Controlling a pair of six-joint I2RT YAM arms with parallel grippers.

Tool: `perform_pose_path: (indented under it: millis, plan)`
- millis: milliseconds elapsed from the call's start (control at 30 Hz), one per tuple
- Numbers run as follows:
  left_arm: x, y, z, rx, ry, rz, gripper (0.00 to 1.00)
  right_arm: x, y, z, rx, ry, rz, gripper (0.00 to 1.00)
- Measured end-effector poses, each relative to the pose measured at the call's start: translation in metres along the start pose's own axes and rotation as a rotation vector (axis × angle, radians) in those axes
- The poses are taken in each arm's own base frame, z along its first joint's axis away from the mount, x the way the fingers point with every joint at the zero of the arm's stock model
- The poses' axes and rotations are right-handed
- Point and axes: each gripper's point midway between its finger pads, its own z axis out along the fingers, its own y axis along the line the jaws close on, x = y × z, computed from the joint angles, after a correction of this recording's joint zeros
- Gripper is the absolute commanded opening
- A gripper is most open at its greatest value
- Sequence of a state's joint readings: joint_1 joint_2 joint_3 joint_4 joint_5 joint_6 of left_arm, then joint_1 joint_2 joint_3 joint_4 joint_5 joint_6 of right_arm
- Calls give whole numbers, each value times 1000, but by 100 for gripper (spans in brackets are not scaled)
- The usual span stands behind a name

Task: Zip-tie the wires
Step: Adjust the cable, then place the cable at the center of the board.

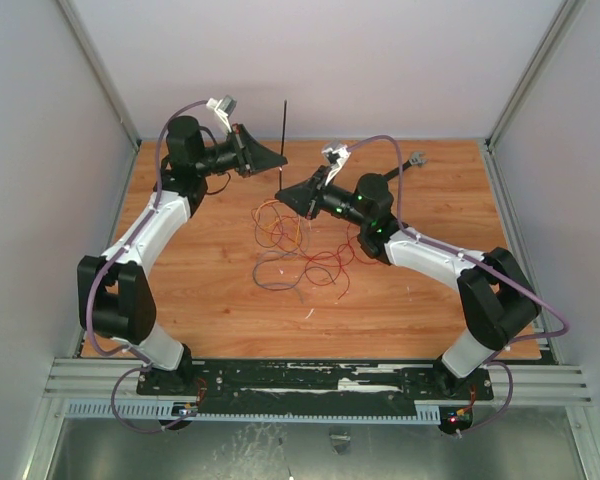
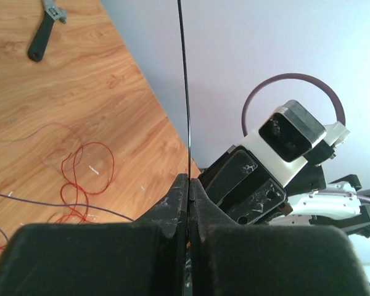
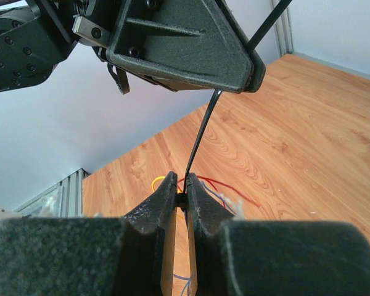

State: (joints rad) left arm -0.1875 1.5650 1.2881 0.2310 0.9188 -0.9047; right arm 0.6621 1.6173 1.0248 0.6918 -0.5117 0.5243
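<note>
While our left tool [image 2: 188,185] and right tool [image 3: 180,188] both clamp the zip tie [image 2: 184,86], held upright near the wires [image 1: 298,250] that sprawl loose on the table [image 1: 200,290], we judge the strip light, stiff and slick, best pinched near its ends; the wires are limp.

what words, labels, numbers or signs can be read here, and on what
None can be read.
The zip tie, the wires, the left claw, the right claw and the black tool show no print.
White patches on the base rail are too blurred to tell.
</note>
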Motion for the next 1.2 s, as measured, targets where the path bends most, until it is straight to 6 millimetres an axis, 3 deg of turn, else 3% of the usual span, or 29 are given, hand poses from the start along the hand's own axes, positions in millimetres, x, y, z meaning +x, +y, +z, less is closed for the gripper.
perform_pose_path:
  millis: [467, 600, 767, 1033, 1200]
  plan:
    - [-3, -1, 2, 2, 6, 1, 0, 3, -5, -2, 17, -11, -10, 13]
    - [-2, 0, 2, 3, 5, -2, 0, 2, -4, -4, 20, -5, -14, 22]
    - [4, -3, 5, 16, -3, -8, 0, 1, 3, -15, 28, 19, -22, 43]
    - [29, -51, 29, 87, 4, 43, 0, -19, 17, -61, 38, 31, -75, 66]
    - [36, -83, 51, 123, -28, 76, 0, -23, 2, -130, 180, 39, -74, 79]
